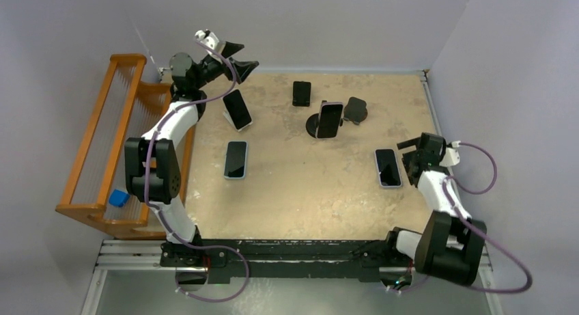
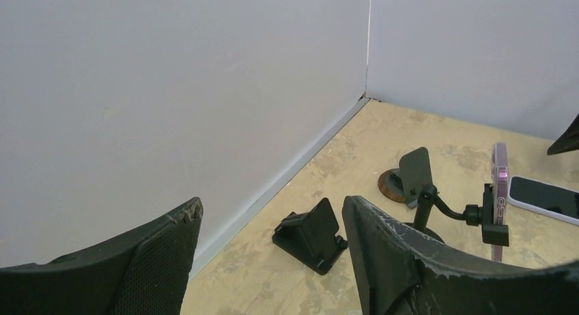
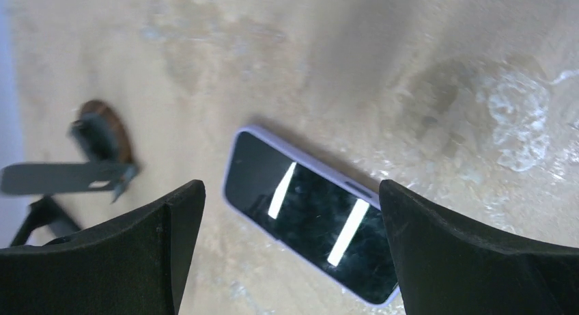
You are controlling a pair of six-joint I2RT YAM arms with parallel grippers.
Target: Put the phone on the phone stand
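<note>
A phone (image 1: 388,167) in a pale lilac case lies flat, screen up, at the right of the table. My right gripper (image 1: 410,154) hovers open just beside it; in the right wrist view the phone (image 3: 311,216) lies below and between the wide-apart jaws of the gripper (image 3: 292,188), untouched. My left gripper (image 1: 247,57) is raised at the back left, open and empty (image 2: 273,206). Beyond it stands a small black phone stand (image 2: 311,236) with nothing on it, also visible from above (image 1: 301,93).
A phone (image 1: 237,108) leans on a stand at the back left, and another phone (image 1: 235,159) lies flat below it. A clamp stand holds a third phone (image 1: 330,119), next to a round-based stand (image 1: 355,110). A wooden rack (image 1: 102,144) borders the left edge.
</note>
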